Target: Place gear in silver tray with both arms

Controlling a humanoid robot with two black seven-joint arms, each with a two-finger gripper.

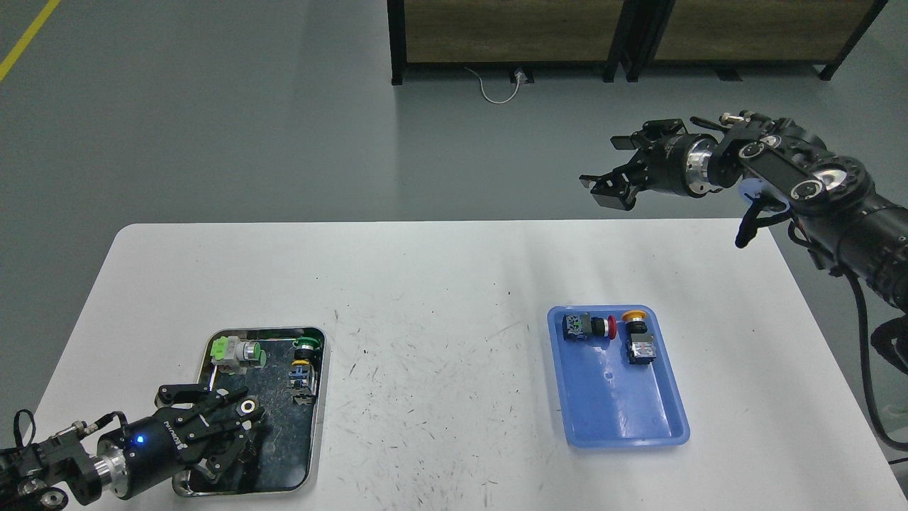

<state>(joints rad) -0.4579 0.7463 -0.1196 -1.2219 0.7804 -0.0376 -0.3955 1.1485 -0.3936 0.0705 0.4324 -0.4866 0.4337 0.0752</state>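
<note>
The silver tray (284,458) lies at the table's near left. In it are a light-green switch piece (237,353) at the far left corner and a green-and-yellow push button (303,367) along the right side. My left gripper (223,426) hovers over the tray's near left part, fingers spread, holding nothing. My right gripper (616,170) is raised beyond the table's far right edge, fingers apart and empty.
A blue plastic tray (617,408) sits at the right of the white table (440,284), with a red-button switch (587,326) and a yellow-button switch (636,339) at its far end. Dark cabinets (511,32) stand on the floor behind.
</note>
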